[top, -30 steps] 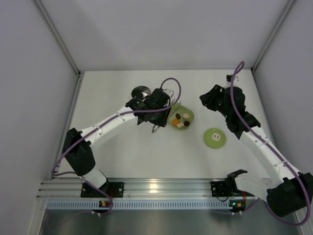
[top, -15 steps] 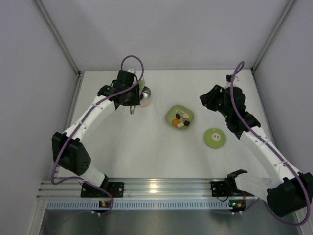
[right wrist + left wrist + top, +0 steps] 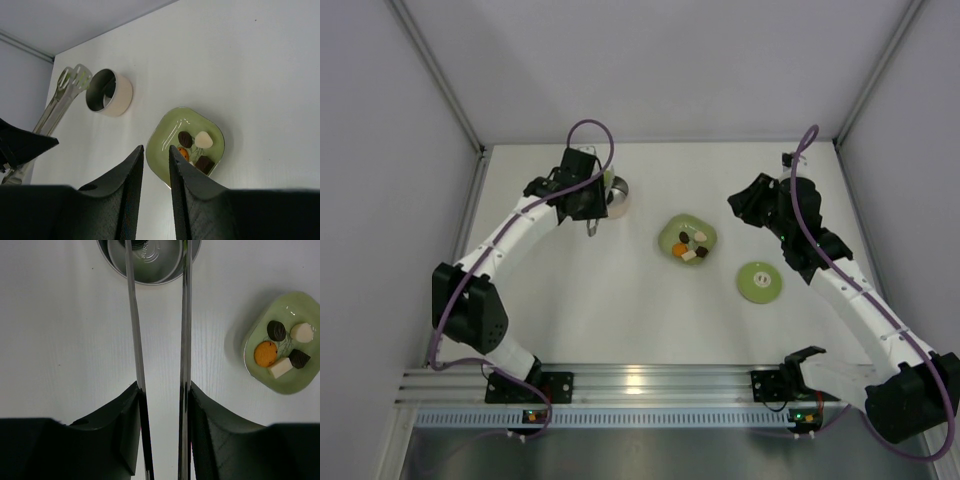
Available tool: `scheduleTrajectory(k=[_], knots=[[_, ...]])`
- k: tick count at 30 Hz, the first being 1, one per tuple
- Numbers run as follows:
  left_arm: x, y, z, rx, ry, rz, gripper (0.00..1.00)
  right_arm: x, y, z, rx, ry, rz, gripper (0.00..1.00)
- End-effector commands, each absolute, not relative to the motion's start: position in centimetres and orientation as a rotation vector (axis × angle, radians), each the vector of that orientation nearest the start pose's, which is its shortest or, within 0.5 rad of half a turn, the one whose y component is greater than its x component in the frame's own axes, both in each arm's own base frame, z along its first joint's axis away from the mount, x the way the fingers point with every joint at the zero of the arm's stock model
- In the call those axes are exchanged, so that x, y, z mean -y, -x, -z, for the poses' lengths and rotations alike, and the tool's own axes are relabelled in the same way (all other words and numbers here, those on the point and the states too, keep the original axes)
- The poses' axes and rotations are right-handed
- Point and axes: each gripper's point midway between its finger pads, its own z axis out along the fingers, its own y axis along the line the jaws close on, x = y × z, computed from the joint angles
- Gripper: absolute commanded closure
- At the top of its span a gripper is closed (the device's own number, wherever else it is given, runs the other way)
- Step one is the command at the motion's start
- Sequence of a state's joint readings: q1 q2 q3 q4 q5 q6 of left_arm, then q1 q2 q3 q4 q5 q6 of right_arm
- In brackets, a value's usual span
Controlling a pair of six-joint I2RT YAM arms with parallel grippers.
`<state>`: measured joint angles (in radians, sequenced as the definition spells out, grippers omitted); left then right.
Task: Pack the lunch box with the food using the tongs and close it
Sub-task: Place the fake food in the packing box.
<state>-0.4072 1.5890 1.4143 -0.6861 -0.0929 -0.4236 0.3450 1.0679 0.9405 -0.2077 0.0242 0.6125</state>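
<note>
The left tool [image 3: 162,390] is closed partway on the tongs [image 3: 186,330], pinching their two arms near the joined end. Their tips reach the lunch box [image 3: 155,276] at the upper left of the overhead frame; I cannot tell whether they hold a piece. The food [image 3: 265,353] lies in the dish [image 3: 300,385] at centre, so packing looks under way. Next likely comes easing the squeeze over the box mouth, then swinging right to the dish. Bare counter [image 3: 620,310] separates them. The lid [image 3: 758,281] lies lower right. The right tool [image 3: 154,155] hovers empty, slightly parted.
</note>
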Motion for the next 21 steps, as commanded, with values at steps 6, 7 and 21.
scheduleTrajectory(k=[6,7,21], knots=[[17.1,-38.5,-17.5,-2.418,0.083,0.307,0.56,-15.0,-33.4,-27.5,-1.902,-0.238,-0.646,0.74],[17.1,-38.5,-17.3,-2.422,0.082,0.307,0.55,-15.0,-33.5,-27.5,-1.901,-0.239,-0.648,0.73],[17.1,-38.3,-18.2,-2.41,0.077,0.316,0.5,-15.0,-33.4,-27.6,-1.897,-0.24,-0.65,0.74]])
